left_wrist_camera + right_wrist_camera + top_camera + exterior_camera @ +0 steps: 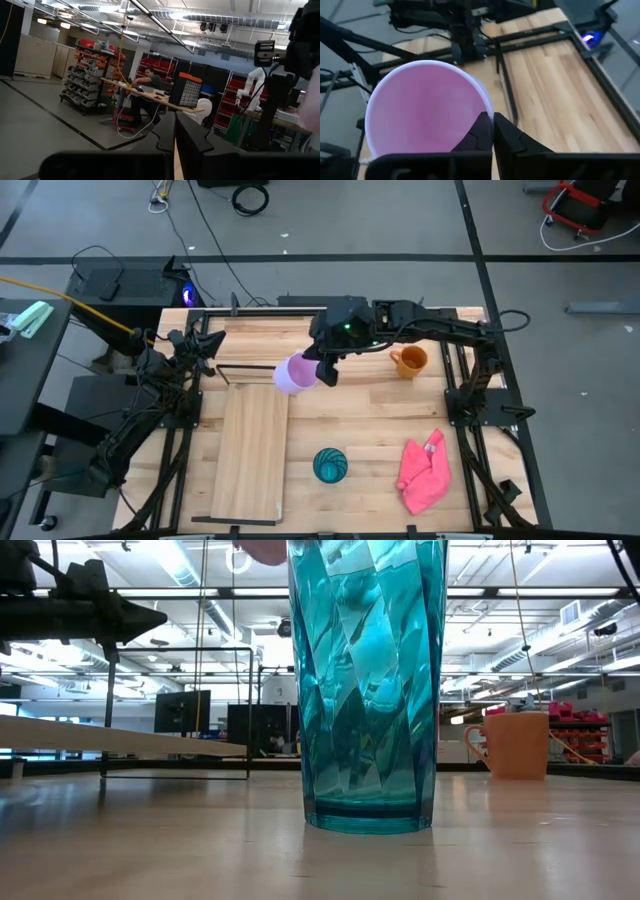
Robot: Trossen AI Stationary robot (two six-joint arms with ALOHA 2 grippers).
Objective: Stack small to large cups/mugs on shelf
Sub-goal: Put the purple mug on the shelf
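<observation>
Right tool (322, 370) grips our lilac mug (295, 374) by its rim, just beside the shelf (250, 450); we judge such a thin pinch could let it tilt and slip.

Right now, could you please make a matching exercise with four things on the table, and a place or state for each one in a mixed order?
Things:
1. lilac mug
2. orange mug
3. teal cup
4. pink cloth

Places or states:
A. crumpled on the table near the right arm's base
B. held in the right gripper, beside the shelf
C. standing upright alone between shelf and cloth
D. standing on the table under the right arm

Pairs: 1-B, 2-D, 3-C, 4-A
</observation>
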